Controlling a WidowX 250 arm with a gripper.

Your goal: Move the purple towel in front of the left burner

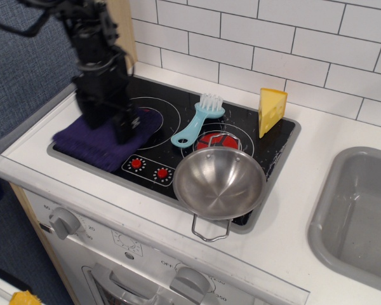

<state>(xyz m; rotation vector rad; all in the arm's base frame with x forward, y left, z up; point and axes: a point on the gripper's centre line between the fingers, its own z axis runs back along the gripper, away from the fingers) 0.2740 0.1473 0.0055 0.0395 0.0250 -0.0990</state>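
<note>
Purple towel (98,143) on the cooktop's near-left corner, long axis running left-near to right-far. Gripper (108,121) directly above, pressed into it, fingers wide open on cloth. Left burner (153,109), mostly covered, lies just far-right.

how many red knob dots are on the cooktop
2. The left red dot and the right red dot sit side by side near the front edge of the cooktop, between the purple towel and the steel bowl. None seems hidden.
</note>
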